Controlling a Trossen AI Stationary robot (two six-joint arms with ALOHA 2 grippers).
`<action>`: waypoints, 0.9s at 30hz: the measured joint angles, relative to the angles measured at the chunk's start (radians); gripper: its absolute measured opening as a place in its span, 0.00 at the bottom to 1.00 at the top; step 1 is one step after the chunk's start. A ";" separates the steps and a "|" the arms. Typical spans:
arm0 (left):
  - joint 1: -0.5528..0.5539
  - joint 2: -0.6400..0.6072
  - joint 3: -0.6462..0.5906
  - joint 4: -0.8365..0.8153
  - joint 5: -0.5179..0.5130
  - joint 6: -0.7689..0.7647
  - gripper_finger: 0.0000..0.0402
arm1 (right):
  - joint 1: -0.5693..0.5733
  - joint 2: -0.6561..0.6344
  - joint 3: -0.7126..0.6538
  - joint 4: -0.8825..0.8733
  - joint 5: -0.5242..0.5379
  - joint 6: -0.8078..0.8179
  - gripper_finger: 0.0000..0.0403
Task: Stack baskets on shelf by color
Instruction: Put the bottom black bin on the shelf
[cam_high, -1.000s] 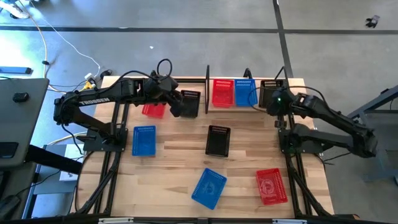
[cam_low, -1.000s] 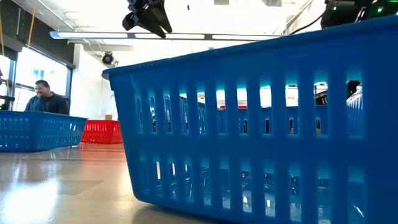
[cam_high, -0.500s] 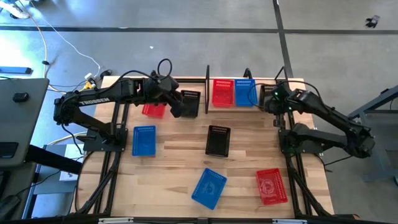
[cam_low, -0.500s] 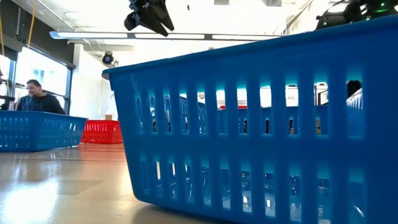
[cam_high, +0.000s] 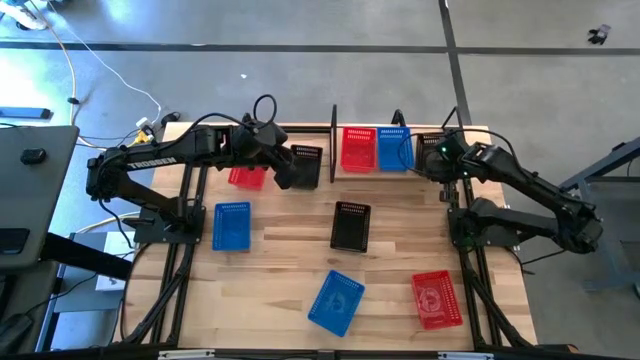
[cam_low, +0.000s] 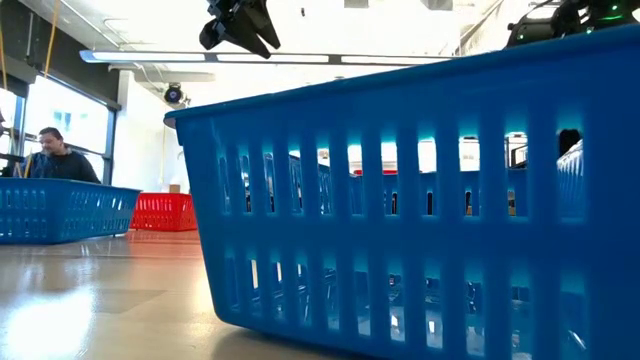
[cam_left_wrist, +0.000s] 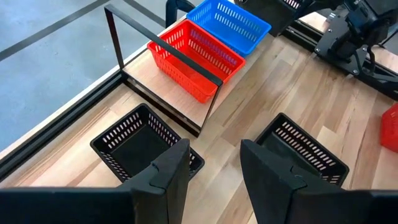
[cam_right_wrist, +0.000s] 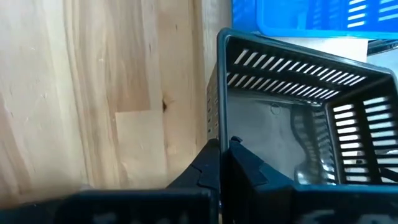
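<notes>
- Pinching the near wall of a black basket (cam_right_wrist: 292, 118) with my right gripper (cam_right_wrist: 221, 152), jaws closed flat on the mesh rim; this basket sits at the right end of the shelf (cam_high: 334, 128), just beside a blue basket (cam_high: 394, 148).
- Beyond that blue one from my right gripper stands a red basket (cam_high: 357, 148), also on the shelf floor.
- My left gripper (cam_left_wrist: 214, 165) hovers above the table (cam_high: 280, 240) with its fingers parted and nothing between them.
- Just under and ahead of my left fingers sits a second black basket (cam_left_wrist: 140, 140), outside the shelf's end post.
- To the other side of my left gripper lies a third black basket (cam_left_wrist: 305, 152), out on the open table.
- Behind my left gripper, a red basket (cam_high: 245, 177) lies on the table; nearer the table's front is a blue basket (cam_high: 231, 225).
- Well apart from both grippers, at the table's front, lie a tilted blue basket (cam_high: 336, 301) and a red basket (cam_high: 437, 299).
</notes>
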 joint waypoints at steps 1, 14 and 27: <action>0.000 0.000 0.000 0.000 0.000 0.000 0.33 | 0.000 0.000 0.000 0.000 0.003 0.000 0.01; 0.000 0.000 0.000 0.000 0.001 -0.003 0.33 | 0.000 0.000 0.000 0.000 0.122 0.008 0.21; 0.000 0.000 0.000 0.009 0.001 -0.003 0.33 | 0.004 0.000 0.087 -0.077 -0.066 0.271 0.21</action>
